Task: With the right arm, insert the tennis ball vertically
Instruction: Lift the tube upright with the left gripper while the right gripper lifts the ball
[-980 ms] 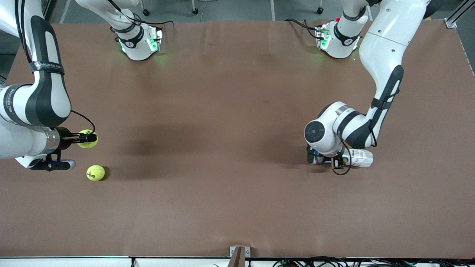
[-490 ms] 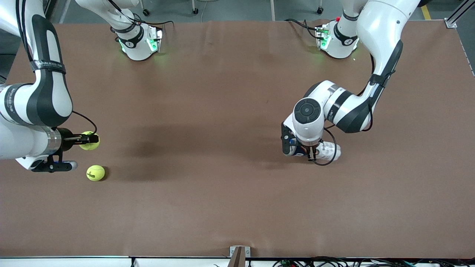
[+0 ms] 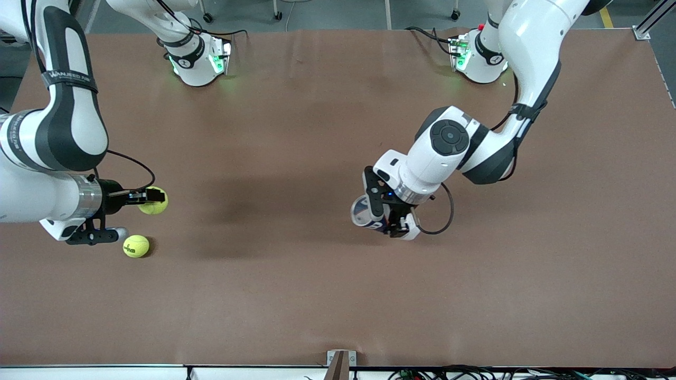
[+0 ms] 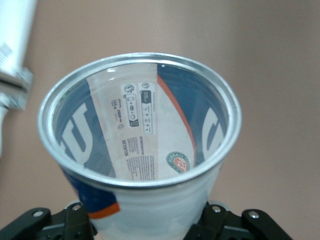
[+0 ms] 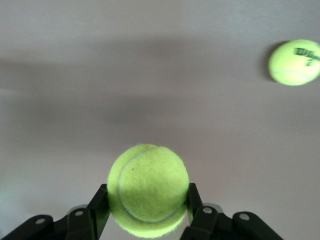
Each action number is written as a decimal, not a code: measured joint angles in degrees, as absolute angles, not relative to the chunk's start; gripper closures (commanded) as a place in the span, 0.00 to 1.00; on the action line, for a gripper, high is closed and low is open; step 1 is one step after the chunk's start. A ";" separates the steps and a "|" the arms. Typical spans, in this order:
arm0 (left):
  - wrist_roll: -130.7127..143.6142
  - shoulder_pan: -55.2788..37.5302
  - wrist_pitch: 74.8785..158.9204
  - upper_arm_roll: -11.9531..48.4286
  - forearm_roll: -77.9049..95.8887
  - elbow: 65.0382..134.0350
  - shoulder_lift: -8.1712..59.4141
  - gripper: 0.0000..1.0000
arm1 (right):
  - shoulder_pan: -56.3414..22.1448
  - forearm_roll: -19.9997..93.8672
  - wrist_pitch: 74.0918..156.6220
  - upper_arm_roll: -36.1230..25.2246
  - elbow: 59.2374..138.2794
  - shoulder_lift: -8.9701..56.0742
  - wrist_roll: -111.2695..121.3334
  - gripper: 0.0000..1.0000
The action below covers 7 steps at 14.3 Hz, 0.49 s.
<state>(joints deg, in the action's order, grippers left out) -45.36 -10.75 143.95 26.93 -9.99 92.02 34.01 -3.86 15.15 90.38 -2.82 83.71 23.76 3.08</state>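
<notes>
The tabletop [image 3: 296, 295] is a matt brown sheet, smooth, with faint creases. Both tennis balls, the held one [image 5: 148, 189] and the loose one [image 3: 136, 246], are fuzzy yellow-green felt with a thin pale seam. The can [image 4: 145, 165] is clear glossy plastic under a printed blue, white and orange label, topped by a shiny metal rim. The arms are glossy white plastic with black bands; the gripper fingers [image 5: 196, 202] are matt black.

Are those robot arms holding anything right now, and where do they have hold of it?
Yes. The right pincer grips a tennis ball by its two sides. The left pincer holds an open ball can around its lower body, mouth end free.
</notes>
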 measured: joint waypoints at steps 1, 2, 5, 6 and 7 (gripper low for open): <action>-44.20 -11.48 150.01 27.11 -9.48 92.05 35.60 0.33 | -3.97 17.94 90.30 -2.79 83.71 23.76 3.08 0.77; -42.05 -12.47 156.41 27.28 -9.15 92.06 37.39 0.33 | -4.31 20.22 90.28 -2.76 83.69 23.75 2.99 0.77; -33.37 -16.48 171.96 27.43 -9.06 92.00 41.84 0.33 | -6.35 25.02 90.17 -2.62 83.56 23.45 2.38 0.78; -31.08 -17.52 174.82 27.44 -9.03 91.96 42.60 0.33 | -7.22 26.73 89.83 -2.60 83.51 23.06 2.27 0.78; -28.89 -18.26 176.76 27.46 -9.02 91.93 43.05 0.32 | -8.26 28.15 89.24 -2.55 83.47 22.60 2.16 0.78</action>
